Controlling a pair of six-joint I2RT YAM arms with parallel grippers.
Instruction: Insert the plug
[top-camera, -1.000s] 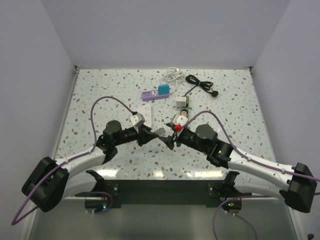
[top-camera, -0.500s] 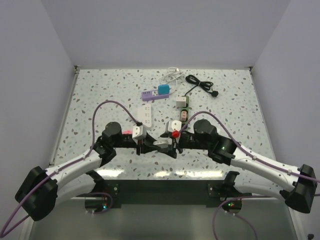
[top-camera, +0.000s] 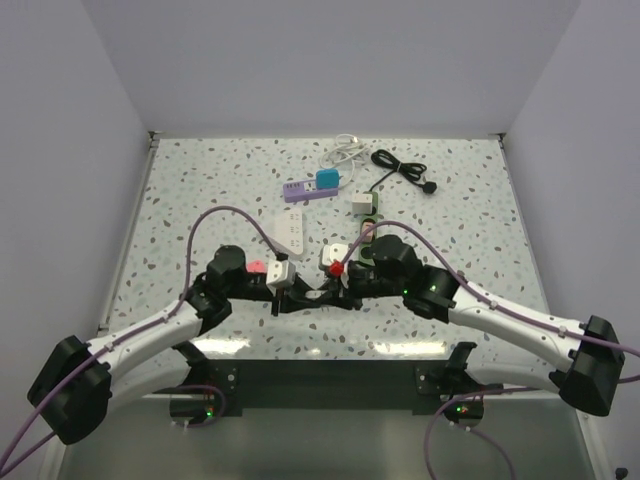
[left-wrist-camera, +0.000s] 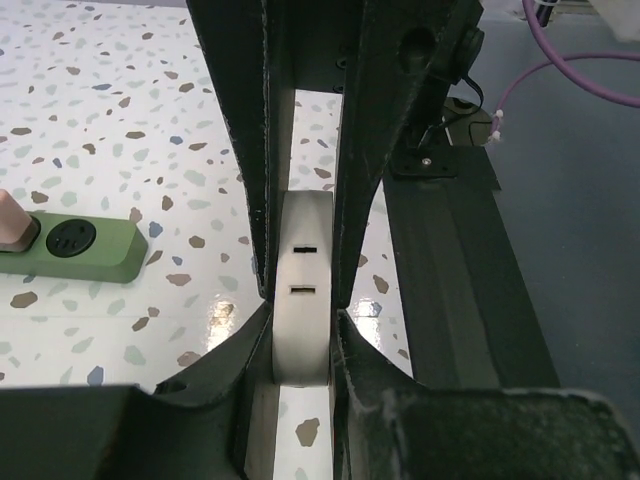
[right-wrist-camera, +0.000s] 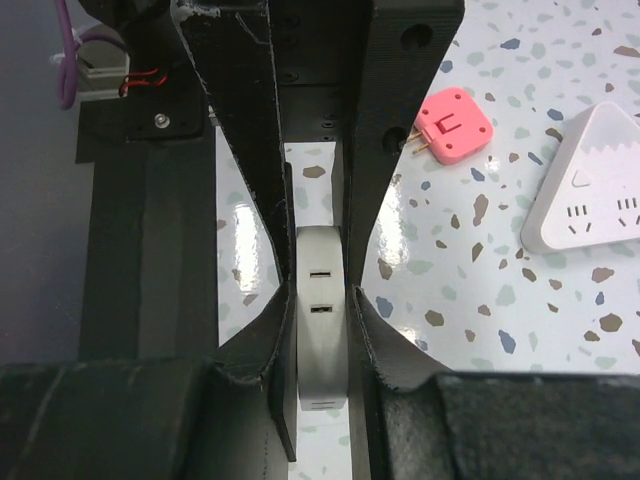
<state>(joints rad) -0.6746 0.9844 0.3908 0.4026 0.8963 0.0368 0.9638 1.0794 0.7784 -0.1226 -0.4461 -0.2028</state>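
Observation:
A flat grey adapter (left-wrist-camera: 303, 290) (right-wrist-camera: 322, 300) with two slots on its narrow edge hangs well above the table near its front edge, between the two arms (top-camera: 314, 294). My left gripper (left-wrist-camera: 303, 335) (top-camera: 300, 297) is shut on it from the left. My right gripper (right-wrist-camera: 322, 330) (top-camera: 332, 294) is shut on the same adapter from the right, and the two pairs of fingers meet nose to nose. A pink plug (right-wrist-camera: 450, 125) (top-camera: 255, 268) with two brass prongs lies loose on the table beside the left wrist.
A white power strip (top-camera: 290, 230) (right-wrist-camera: 590, 190) lies behind the grippers. A green strip (top-camera: 368, 228) (left-wrist-camera: 75, 245) sits by the right arm, with a white cube (top-camera: 362, 202) behind it. Farther back are a purple strip (top-camera: 300, 190), a blue adapter (top-camera: 329, 180), a white cable (top-camera: 345, 150) and a black cable (top-camera: 405, 170).
The two grippers came together near the front edge. The right gripper, open before, has shut on the grey adapter that the left gripper was holding.

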